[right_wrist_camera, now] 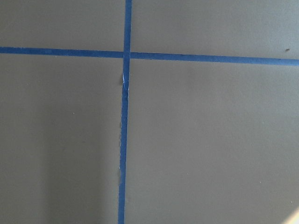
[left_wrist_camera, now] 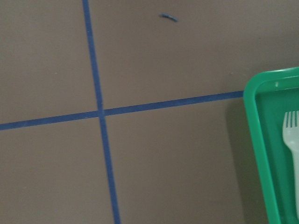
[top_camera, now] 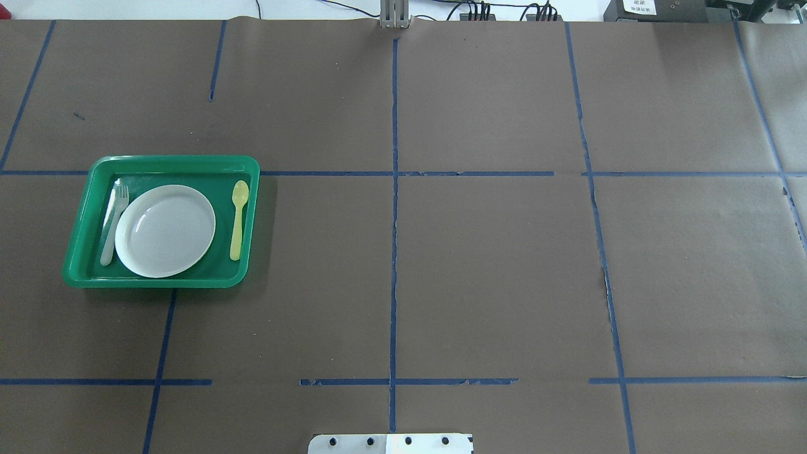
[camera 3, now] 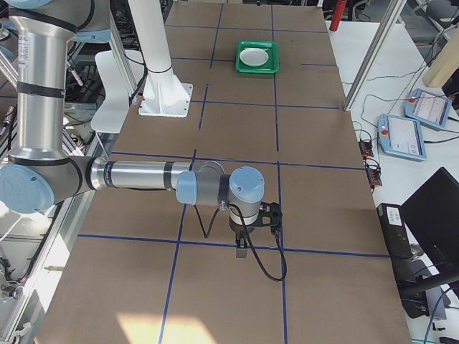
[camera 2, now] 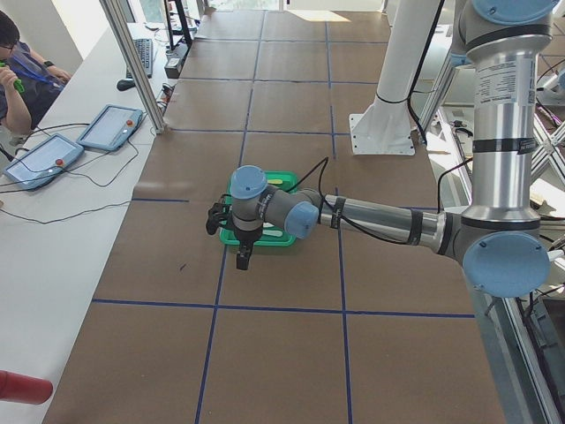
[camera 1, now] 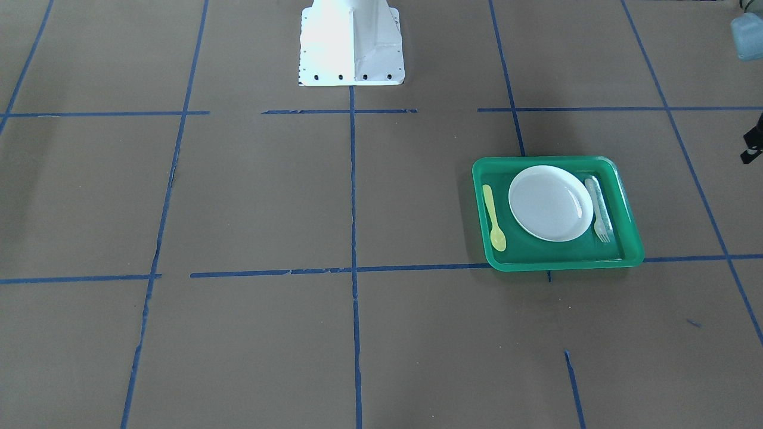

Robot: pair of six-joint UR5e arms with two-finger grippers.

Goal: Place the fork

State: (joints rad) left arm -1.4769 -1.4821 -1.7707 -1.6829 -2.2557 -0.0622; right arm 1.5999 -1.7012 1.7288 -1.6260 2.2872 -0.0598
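Note:
The fork (top_camera: 113,222) is pale and translucent. It lies in the green tray (top_camera: 157,282) along the left side of the white plate (top_camera: 165,230), tines away from the robot. It also shows in the front-facing view (camera 1: 601,211) and at the right edge of the left wrist view (left_wrist_camera: 292,135). My left gripper (camera 2: 218,221) shows only in the exterior left view, held high near the tray; it is open. My right gripper (camera 3: 271,215) shows only in the exterior right view, far from the tray; it is open.
A yellow spoon (top_camera: 238,221) lies in the tray on the plate's other side. The table is brown paper with blue tape lines. The white robot base (camera 1: 350,44) stands at the table's near middle edge. Operators' desks with tablets (camera 2: 110,126) run along the far side.

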